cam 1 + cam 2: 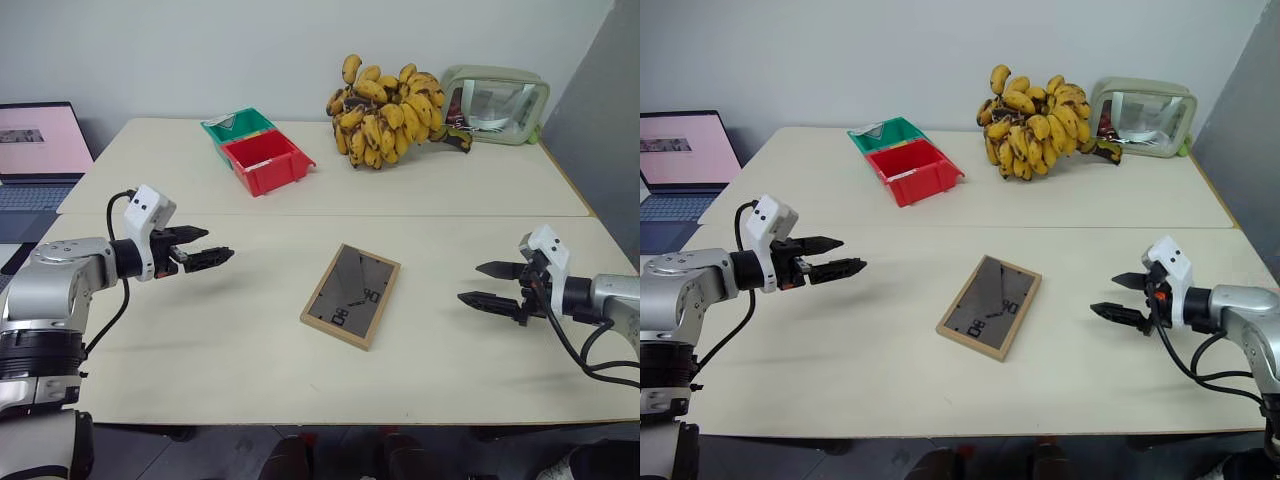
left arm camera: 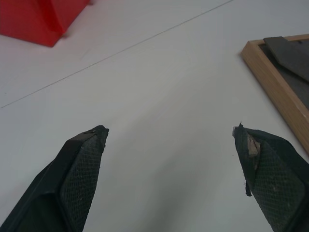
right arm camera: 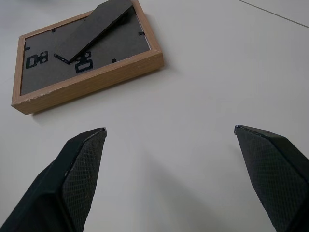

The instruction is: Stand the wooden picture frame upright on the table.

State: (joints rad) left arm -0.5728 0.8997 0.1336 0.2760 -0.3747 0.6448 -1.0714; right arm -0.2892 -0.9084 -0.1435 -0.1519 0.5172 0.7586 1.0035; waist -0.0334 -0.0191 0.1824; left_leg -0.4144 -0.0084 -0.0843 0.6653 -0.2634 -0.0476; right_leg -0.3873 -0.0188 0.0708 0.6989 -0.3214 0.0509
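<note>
Two cream-beige tabletops meet along a thin seam to make the table (image 1: pixel 470 190), which stands against a pale wall. Off its far left corner sits an open laptop (image 1: pixel 40 155) with a pinkish screen.

At the left, the left gripper (image 1: pixel 212 250) hovers above the bare surface with its black fingers spread apart and nothing between them; its wrist view shows a wide gap between the two pads.

Behind it, toward the wall, a green bin (image 1: pixel 238 126) and a red bin (image 1: pixel 266 162) sit touching each other; the green one holds something pale at its far end that is too small to make out, and the red one looks bare inside.

Near the middle of the front tabletop the wooden picture frame (image 1: pixel 351 295) lies flat, dark grey back upward with black marks on it, the fold-out stand resting against the back, well apart from both grippers.

Farther back, a large bunch of bananas (image 1: pixel 388 113) with brown-spotted skins lies by the wall. Just beside it on the right leans a green-rimmed clear case (image 1: pixel 497 104); what it holds cannot be told.

At the right, the right gripper (image 1: pixel 493 284) points toward the frame, its fingers likewise held wide and gripping nothing.
</note>
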